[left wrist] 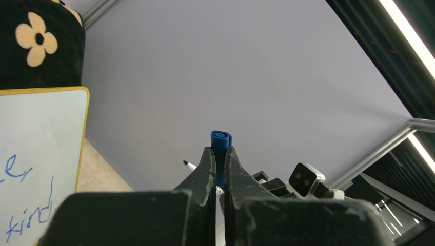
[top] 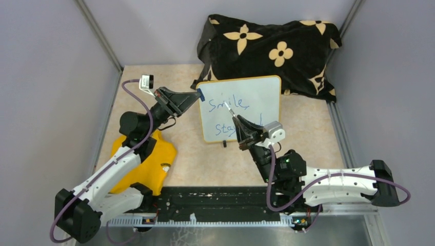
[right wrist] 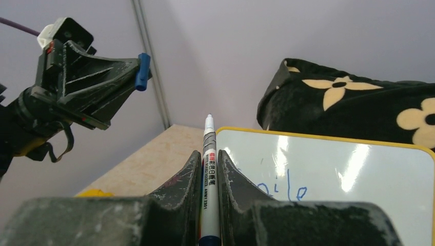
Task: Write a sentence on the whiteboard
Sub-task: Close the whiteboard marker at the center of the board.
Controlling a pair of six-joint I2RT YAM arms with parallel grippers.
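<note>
The whiteboard [top: 264, 95] leans tilted against the black flowered cloth, with blue writing "Smile," and "Stay kind" on it. It also shows in the left wrist view [left wrist: 41, 128] and the right wrist view [right wrist: 349, 169]. My right gripper [top: 237, 120] [right wrist: 208, 154] is shut on a white marker [right wrist: 209, 169], whose bare tip [top: 225, 104] points at the board near "Smile". I cannot tell whether the tip touches it. My left gripper [top: 195, 96] [left wrist: 220, 151] is shut on the blue marker cap [left wrist: 221, 138] by the board's upper left corner.
A black cloth with cream flowers [top: 272, 48] is heaped behind the board. A yellow cloth [top: 151, 159] lies at the left by the left arm. Grey walls close in both sides and the back. A black rail [top: 215, 200] runs along the near edge.
</note>
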